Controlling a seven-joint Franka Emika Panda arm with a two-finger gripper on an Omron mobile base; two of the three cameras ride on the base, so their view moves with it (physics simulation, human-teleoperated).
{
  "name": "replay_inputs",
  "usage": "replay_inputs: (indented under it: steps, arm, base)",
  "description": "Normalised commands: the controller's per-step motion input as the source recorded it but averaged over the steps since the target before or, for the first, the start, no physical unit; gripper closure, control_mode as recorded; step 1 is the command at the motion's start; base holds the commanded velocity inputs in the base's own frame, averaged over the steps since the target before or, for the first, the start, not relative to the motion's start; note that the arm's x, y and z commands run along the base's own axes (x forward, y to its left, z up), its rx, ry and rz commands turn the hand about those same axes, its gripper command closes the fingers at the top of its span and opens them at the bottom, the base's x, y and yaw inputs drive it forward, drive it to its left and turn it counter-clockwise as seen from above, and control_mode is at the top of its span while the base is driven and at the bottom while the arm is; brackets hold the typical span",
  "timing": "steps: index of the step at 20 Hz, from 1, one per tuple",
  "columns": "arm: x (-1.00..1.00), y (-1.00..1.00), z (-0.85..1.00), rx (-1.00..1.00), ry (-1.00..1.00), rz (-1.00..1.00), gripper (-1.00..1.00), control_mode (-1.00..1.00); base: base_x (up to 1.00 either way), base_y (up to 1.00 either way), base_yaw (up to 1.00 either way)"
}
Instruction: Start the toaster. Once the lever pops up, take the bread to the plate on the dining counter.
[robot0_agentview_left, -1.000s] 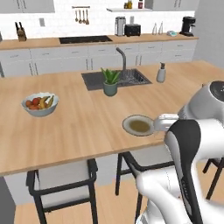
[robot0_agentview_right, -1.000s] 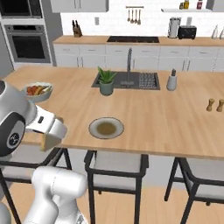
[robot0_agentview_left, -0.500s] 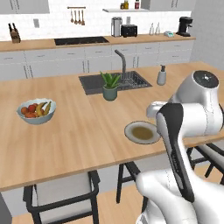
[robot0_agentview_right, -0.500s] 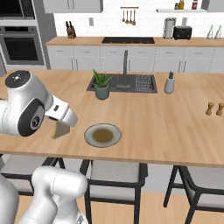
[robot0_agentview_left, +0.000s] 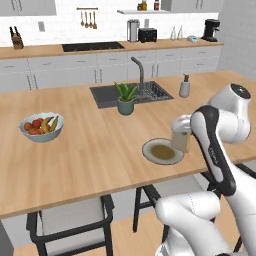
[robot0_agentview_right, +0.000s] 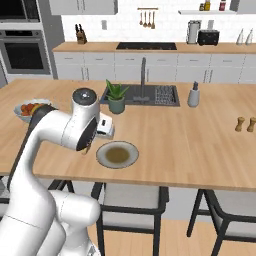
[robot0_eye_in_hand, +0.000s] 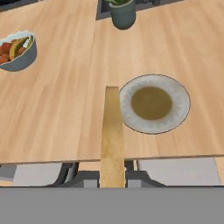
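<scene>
My gripper is shut on the bread, a pale tan slice held upright just above the dining counter. It hangs by the rim of the grey plate. In the hand view the bread shows edge-on between the dark fingertips of the gripper, its far end beside the rim of the plate. In the right base view the plate lies next to my arm. The black toaster stands far off on the back wall counter, seen also as the toaster.
A fruit bowl sits on the left of the island. A potted plant stands before the sink, with a soap dispenser to its right. Salt and pepper shakers stand far right. Stools are tucked under the near edge.
My arm has swung up from low beside the counter and carried the bread over to the plate's edge. The base views shifted slightly at first, then held still.
</scene>
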Motion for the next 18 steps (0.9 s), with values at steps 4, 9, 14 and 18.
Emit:
replay_inputs:
  steps: [4, 9, 14, 18]
  arm:
    - [0.6, -0.23, -0.62, 0.09, 0.0, 0.27, 1.0, -1.0]
    - [0.55, -0.1, -0.68, 0.11, 0.0, 0.22, 1.0, -1.0]
    - [0.55, 0.0, -0.53, 0.13, 0.0, 0.1, 1.0, -1.0]
    - [0.44, 0.0, -0.3, 0.16, 0.0, 0.01, 1.0, -1.0]
  base:
    - [0.0, 0.0, 0.0]
    - [0.0, 0.0, 0.0]
    - [0.0, 0.0, 0.0]
    - [0.0, 0.0, 0.0]
